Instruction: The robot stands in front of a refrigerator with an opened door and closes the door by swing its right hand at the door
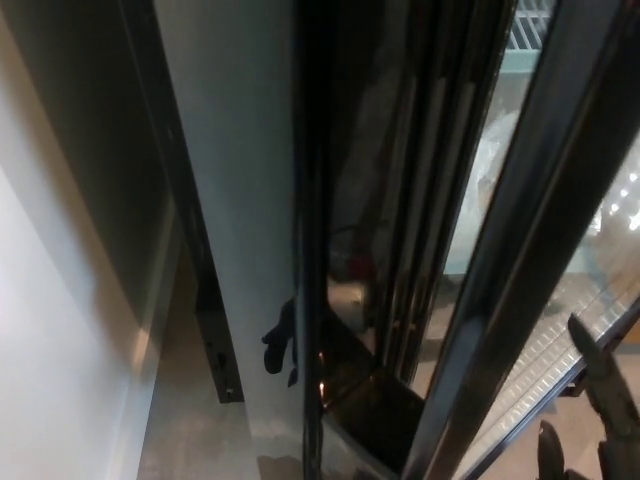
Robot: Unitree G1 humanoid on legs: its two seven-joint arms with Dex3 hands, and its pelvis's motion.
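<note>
The refrigerator door (497,300) is a glass pane in a thick black frame, slanting from the top right down to the bottom middle. Through its glass I see a lit wire shelf (560,335). My right hand (590,430) rises into the bottom right corner, just right of the door frame, with its fingers (603,385) apart and nothing in them. A small dark hand-like shape, likely a reflection, hangs low beside the black vertical edge (308,250); its pose is too small to read.
A pale grey panel (235,180) stands left of the black edge. A white wall (50,340) fills the left side, with a narrow strip of beige floor (190,430) between them. Dark reflective surfaces (370,400) lie behind the door.
</note>
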